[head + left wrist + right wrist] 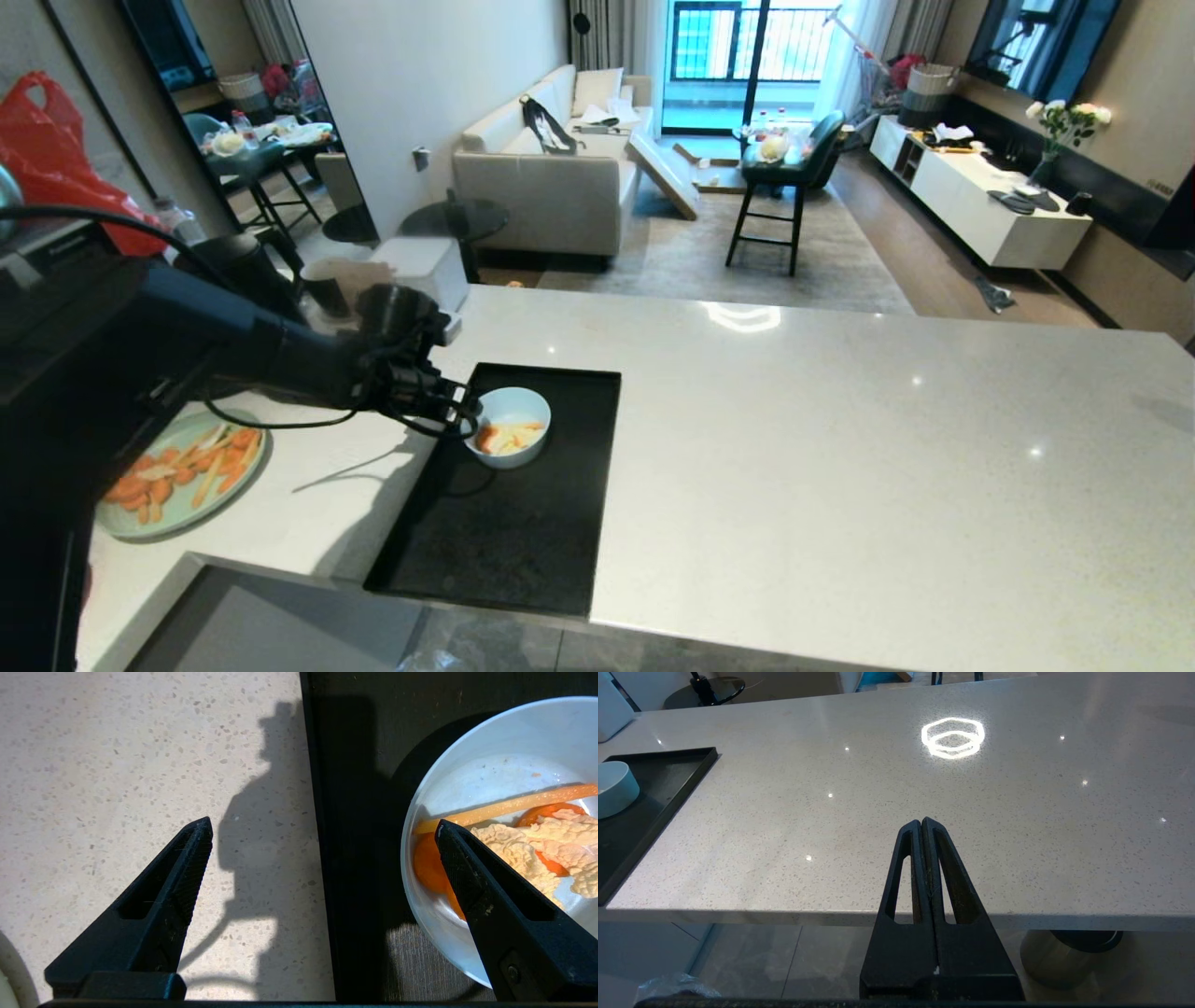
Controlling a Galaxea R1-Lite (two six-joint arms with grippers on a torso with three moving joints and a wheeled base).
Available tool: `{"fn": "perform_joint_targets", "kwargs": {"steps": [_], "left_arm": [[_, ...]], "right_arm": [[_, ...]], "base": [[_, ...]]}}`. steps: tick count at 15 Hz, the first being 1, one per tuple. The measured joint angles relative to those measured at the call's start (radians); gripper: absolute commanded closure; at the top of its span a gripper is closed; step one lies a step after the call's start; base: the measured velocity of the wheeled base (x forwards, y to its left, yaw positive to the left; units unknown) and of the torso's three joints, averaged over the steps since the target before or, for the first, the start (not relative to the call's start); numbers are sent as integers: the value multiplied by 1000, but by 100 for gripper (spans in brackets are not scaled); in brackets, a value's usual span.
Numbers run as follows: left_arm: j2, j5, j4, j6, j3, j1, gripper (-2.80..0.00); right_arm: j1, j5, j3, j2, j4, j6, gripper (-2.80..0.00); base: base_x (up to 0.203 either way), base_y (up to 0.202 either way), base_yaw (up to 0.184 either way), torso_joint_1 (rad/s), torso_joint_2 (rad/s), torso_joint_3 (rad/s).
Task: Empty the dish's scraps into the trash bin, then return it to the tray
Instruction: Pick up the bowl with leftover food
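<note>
Dish (509, 427) sits in the tray (560, 523), far-left part, scraps (507, 437) inside. Left gripper (470, 417) spread wide, straddling dish's left rim, empty. Should seat deeper before clamping, lift level. Right gripper (921, 823) clenched, parked right of tray.

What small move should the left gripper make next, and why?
Probably close on the bowl's near rim: the open left gripper has one finger above the scraps inside and the other outside it, over the countertop.
</note>
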Motion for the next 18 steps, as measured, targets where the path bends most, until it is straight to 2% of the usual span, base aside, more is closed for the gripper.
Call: {"fn": "perform_joint_targets", "kwargs": {"steps": [3, 9, 18], "left_arm": [[17, 0, 1, 51, -2, 7, -280], [36, 20, 4, 103, -9, 11, -280], [37, 18, 26, 103, -6, 1, -280]], "right_arm": [[0, 0, 0, 0, 0, 0, 0], [0, -1, 0, 0, 0, 0, 0], [0, -1, 0, 0, 0, -1, 0]], "base": [[0, 0, 0, 0, 0, 0], [0, 0, 0, 0, 0, 0], [0, 0, 0, 0, 0, 0]]}}
